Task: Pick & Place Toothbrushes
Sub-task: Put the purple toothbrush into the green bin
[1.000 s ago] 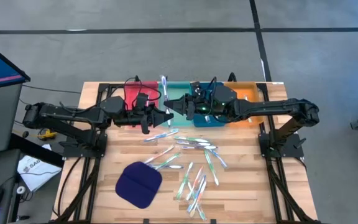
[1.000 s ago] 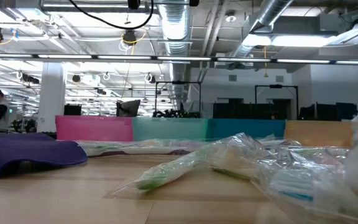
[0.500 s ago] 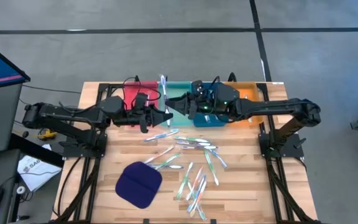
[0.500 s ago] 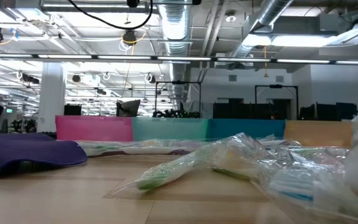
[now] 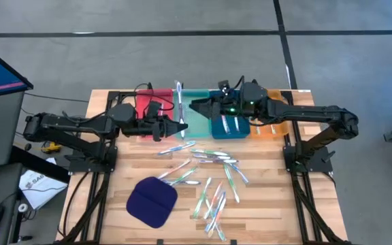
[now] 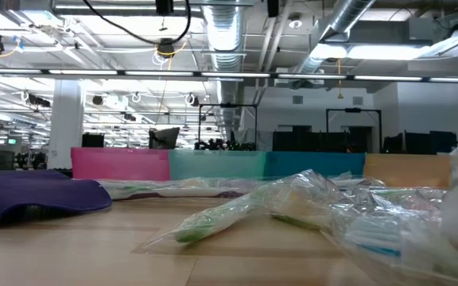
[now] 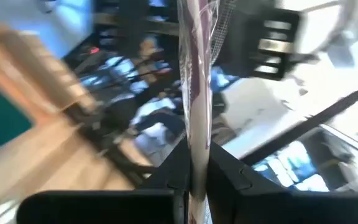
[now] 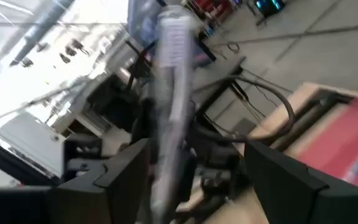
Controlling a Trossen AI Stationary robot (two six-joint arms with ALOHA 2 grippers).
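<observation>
toothbrush (image 7: 194,93) thin, plastic-wrapped | left gripper (image 5: 180,126) clamps it level

Wrapped whitish toothbrush (image 7: 194,93) runs off the left wrist picture's edge, its bristle colour too smeared to tell. In the right wrist picture it is blurred and pale. Both arms cover the coloured plastic trays (image 5: 203,102) behind it.

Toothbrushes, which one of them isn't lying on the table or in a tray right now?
The wrapped toothbrush clamped level in the left gripper, over the red and teal trays' border. All the others lie flat on the table or in trays.
</observation>
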